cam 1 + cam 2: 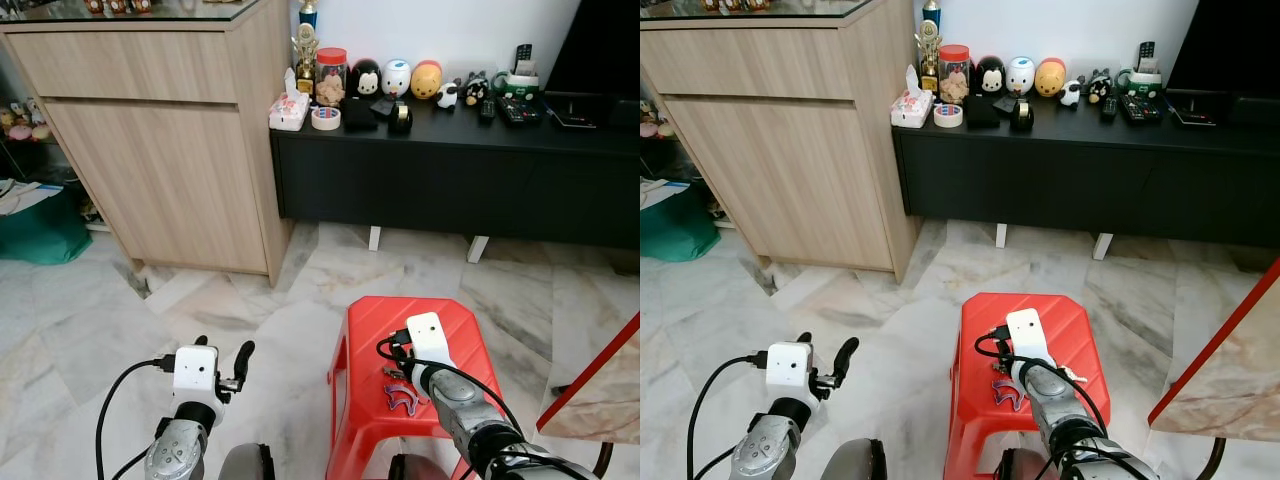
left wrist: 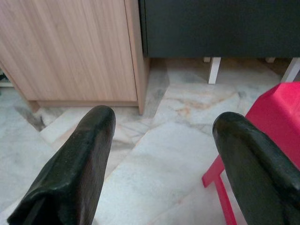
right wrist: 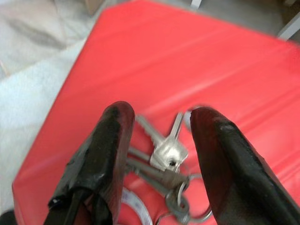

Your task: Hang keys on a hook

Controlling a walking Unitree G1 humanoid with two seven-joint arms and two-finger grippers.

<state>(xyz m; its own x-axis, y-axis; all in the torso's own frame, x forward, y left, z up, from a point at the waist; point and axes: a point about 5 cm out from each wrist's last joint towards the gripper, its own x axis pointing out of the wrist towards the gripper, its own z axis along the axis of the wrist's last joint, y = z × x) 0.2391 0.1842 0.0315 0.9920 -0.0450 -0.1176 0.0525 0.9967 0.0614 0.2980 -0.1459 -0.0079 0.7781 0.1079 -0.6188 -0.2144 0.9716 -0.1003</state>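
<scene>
Barely started: right tool point(image 3: 159, 154), fingers apart, straddles the keys point(image 3: 168, 159) mid-stool point(image 1: 365, 330). Left tool point(image 2: 159, 154) idle, spread. Grab, hanging left.

Even, soft daylight fills the room, with faint shadows. The head views are sharp. The right wrist view is blurred; the stool point(image 3: 197, 61) casts a red tint on the fingers point(image 3: 108, 150).

No writing, label, brand or number can be read anywhere; the jar point(image 1: 331, 76), the tissue pack point(image 1: 288, 110) and the small figures point(image 1: 397, 78) on the black counter point(image 1: 450, 130) are too small and blurred to make out any print.
</scene>
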